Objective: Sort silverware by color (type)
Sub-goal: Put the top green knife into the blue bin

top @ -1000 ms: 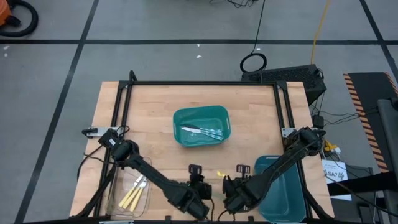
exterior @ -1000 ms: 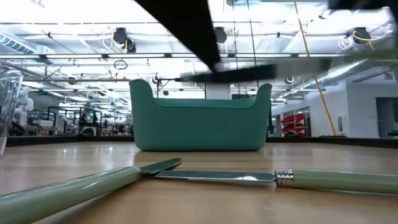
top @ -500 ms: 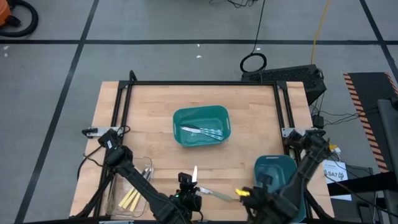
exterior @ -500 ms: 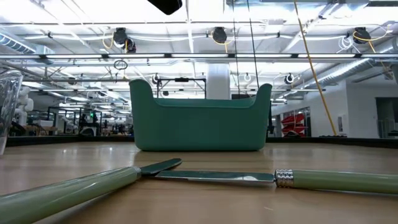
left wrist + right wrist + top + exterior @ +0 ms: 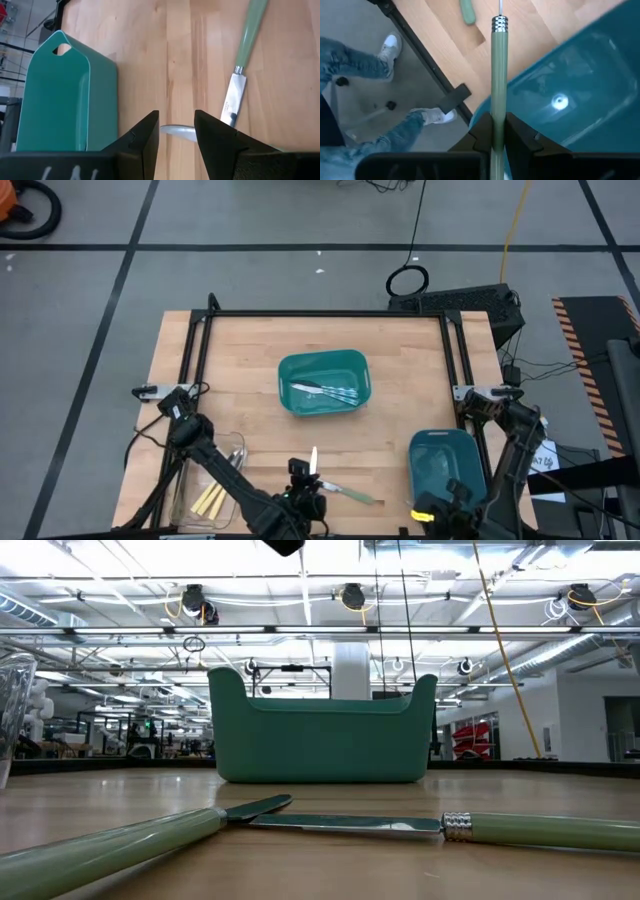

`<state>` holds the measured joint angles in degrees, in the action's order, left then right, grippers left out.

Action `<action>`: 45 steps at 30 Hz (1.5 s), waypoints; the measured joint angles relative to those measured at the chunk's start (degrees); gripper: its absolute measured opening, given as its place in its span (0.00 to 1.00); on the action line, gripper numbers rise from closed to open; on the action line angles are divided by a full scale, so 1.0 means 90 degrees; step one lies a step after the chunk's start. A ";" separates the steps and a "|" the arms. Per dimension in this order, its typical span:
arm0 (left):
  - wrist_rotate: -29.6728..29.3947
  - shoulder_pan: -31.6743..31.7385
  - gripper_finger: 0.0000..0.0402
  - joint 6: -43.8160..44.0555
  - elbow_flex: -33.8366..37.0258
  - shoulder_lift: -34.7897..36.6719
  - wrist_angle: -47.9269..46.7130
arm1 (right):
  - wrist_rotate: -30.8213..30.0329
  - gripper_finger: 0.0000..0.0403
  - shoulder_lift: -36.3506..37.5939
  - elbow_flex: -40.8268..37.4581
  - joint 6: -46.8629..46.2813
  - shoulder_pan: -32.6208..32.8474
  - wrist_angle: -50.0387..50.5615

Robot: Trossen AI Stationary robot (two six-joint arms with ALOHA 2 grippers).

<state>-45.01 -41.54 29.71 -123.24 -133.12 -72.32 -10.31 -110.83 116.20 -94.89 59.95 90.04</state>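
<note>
Green-handled knife (image 5: 499, 75) pinched in the right gripper's (image 5: 496, 131) jaws hangs above the blue bin (image 5: 580, 95), awaiting release, while the left gripper (image 5: 176, 131), jaws spread, hovers over the desk (image 5: 170, 55).

I work in a big industrial lab hall: grey concrete floor (image 5: 250, 220) marked with black tape lines, rows of bright ceiling strip lights (image 5: 420, 585) over exposed pipes, and my black-framed pale wooden workbench (image 5: 240, 350) standing out in the open.

Table (image 5: 250, 355): matt light wood, visible grain. Teal bin (image 5: 322, 383): smooth plastic. Knife (image 5: 240, 75): polished metal blade, glossy green handle.
</note>
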 joint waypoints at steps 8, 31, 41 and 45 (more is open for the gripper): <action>0.0030 0.0096 0.33 -0.0085 -0.0002 0.0000 0.0482 | 0.0054 0.06 0.0000 0.0000 -0.1196 0.0378 0.0000; 0.0386 0.0115 0.33 -0.0291 -0.0005 0.0010 0.1057 | 0.0342 0.06 0.0012 -0.0856 -0.2877 0.0961 0.0000; 0.0389 0.0112 0.33 -0.0177 -0.0005 0.0010 0.1065 | 0.1025 0.06 0.0012 -0.1856 -0.2955 0.0978 -0.0010; 0.0393 0.0094 0.33 -0.0023 -0.0005 0.0010 0.1067 | 0.1109 0.07 0.0012 -0.2231 -0.2950 0.0976 0.0000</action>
<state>-41.47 -40.70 29.51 -123.28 -133.03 -62.72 -0.33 -110.72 96.13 -121.45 68.73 90.04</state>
